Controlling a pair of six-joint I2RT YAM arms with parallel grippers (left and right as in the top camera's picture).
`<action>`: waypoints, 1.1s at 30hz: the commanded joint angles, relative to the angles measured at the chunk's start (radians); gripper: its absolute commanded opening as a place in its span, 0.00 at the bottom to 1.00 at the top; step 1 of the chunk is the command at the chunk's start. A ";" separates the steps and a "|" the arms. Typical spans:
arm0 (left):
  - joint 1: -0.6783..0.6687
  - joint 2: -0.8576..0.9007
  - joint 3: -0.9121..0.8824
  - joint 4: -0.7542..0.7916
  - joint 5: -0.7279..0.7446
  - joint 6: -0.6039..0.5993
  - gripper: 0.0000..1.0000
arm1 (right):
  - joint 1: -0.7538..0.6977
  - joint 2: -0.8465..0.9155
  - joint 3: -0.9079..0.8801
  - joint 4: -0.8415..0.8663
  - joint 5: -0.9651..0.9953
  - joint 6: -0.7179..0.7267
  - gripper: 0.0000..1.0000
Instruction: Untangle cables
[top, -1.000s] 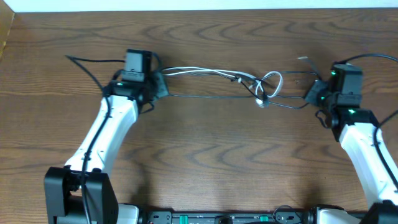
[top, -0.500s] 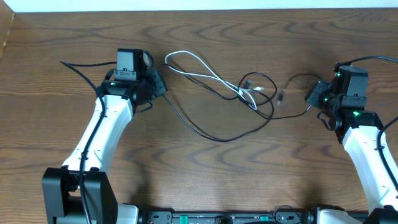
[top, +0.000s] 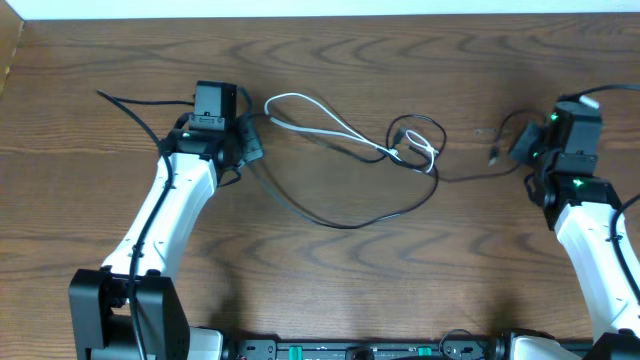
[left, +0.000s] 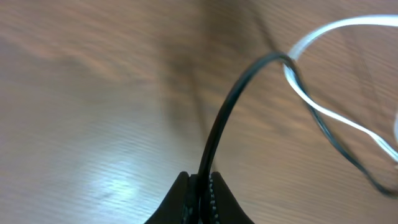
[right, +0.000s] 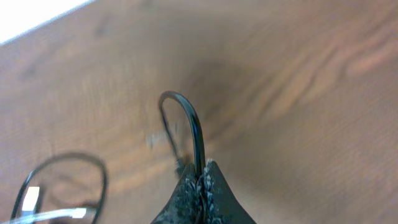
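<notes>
A white cable lies looped on the wooden table between the arms, its plug end near a small black loop. A black cable sags in a long curve from my left gripper to my right gripper. My left gripper is shut on the black cable, which crosses the white cable ahead of the jaws. My right gripper is shut on the black cable near its plug end.
The wooden table spreads around the cables. A thick black robot wire runs off the left arm toward the far left. The table's far edge meets a white strip at the top.
The right gripper moved right and slightly up, pulling the black cable's end out. The left gripper shifted slightly. The white loop and black loop shifted a little in the middle.
</notes>
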 joint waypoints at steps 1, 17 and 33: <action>0.030 -0.001 0.007 -0.041 -0.256 -0.030 0.08 | -0.027 -0.010 0.039 0.041 -0.035 -0.082 0.01; 0.078 -0.001 0.007 -0.121 -0.309 -0.175 0.08 | -0.160 -0.011 0.415 0.112 0.104 -0.103 0.01; 0.077 -0.001 0.007 -0.059 0.085 -0.150 0.07 | -0.343 0.049 0.404 -0.269 -0.047 -0.149 0.01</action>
